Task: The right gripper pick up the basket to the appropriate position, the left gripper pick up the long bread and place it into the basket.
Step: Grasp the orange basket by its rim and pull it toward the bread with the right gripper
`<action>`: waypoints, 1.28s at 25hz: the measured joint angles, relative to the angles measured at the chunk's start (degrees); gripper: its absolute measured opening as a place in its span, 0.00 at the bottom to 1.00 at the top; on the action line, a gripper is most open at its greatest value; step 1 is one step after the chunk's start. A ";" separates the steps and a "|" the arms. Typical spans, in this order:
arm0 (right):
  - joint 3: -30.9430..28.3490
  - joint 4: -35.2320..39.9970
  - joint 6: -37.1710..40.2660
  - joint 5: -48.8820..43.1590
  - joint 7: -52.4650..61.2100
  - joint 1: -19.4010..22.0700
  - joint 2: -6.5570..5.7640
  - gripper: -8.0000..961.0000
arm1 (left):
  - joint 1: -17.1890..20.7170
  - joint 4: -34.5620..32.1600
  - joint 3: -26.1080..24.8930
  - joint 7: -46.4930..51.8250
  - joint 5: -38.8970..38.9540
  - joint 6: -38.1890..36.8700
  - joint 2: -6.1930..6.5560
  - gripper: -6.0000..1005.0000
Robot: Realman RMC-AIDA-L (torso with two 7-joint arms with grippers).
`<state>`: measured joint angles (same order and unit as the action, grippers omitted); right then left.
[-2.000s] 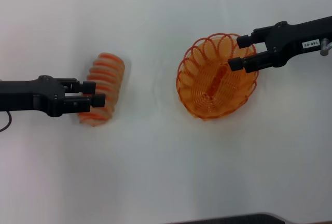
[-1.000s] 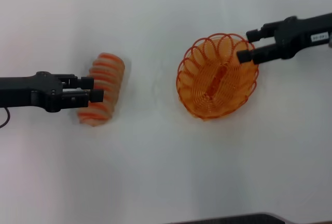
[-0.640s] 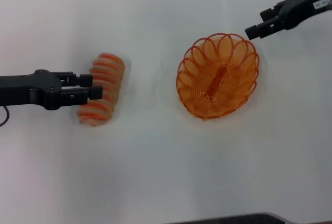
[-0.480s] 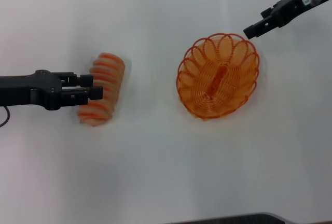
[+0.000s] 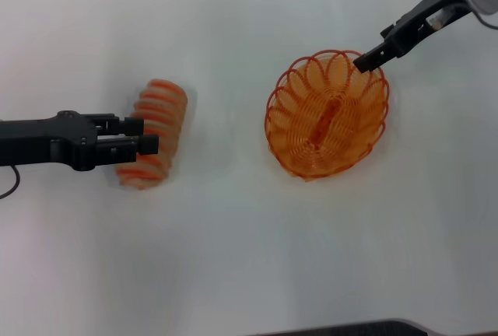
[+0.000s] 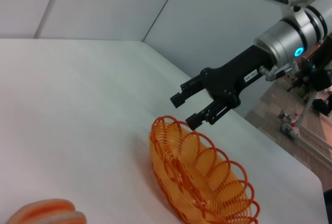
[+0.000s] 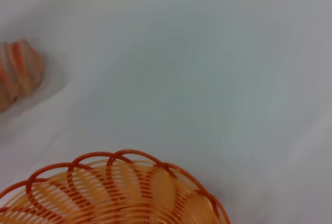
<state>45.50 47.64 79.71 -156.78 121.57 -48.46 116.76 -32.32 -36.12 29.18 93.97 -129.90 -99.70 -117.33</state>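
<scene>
The long bread [image 5: 161, 104], pale tan with orange-red stripes, lies on the white table at the left. My left gripper [image 5: 142, 135] reaches in from the left, open, with its fingertips over the loaf's middle. The orange basket [image 5: 354, 130] stands empty on the table at the right. My right gripper [image 5: 366, 60] hangs tilted just over the basket's far right rim, open and holding nothing. The left wrist view shows the right gripper [image 6: 187, 110] with jaws apart above the basket [image 6: 197, 182], and one end of the bread [image 6: 46, 211]. The right wrist view shows the basket's rim [image 7: 119, 156] and the bread [image 7: 18, 71].
The white table [image 5: 233, 235] spreads around both objects, with a bare strip between bread and basket. A dark edge [image 5: 350, 328] shows at the near side. The right arm's silver-white wrist link [image 6: 290, 37] shows a blue light.
The right gripper left the basket's rim, pulled away to the far right, then tilted back down with its tips near the rim. The basket and bread stayed put. The left gripper barely shifted.
</scene>
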 joint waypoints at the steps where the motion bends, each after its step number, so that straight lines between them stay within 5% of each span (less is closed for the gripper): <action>1: 0.18 -0.71 -0.81 -0.01 -0.06 0.00 0.11 0.73 | 0.00 0.00 0.00 -0.01 0.00 0.08 -0.04 0.58; 14: 2.73 -5.23 -7.78 0.68 -0.60 0.40 1.76 0.68 | -0.10 0.00 -0.30 -0.10 0.00 0.57 -0.71 0.58; 17: 2.75 -5.40 -7.71 0.68 -0.69 0.18 1.80 0.43 | -0.22 0.00 -0.30 -0.10 0.00 0.57 -0.73 0.58; 22: 2.69 -5.62 -6.55 0.53 -0.17 0.24 1.42 0.21 | -0.16 0.00 -0.27 -0.11 0.00 0.95 -0.88 0.58; 32: -3.80 -4.99 -0.66 5.73 0.04 3.12 -0.26 0.11 | 0.03 0.25 -0.25 -0.22 0.00 1.88 -1.17 0.58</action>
<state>41.70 42.65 79.05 -151.05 121.61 -45.34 116.50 -32.29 -35.87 28.93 93.75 -129.91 -97.82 -118.49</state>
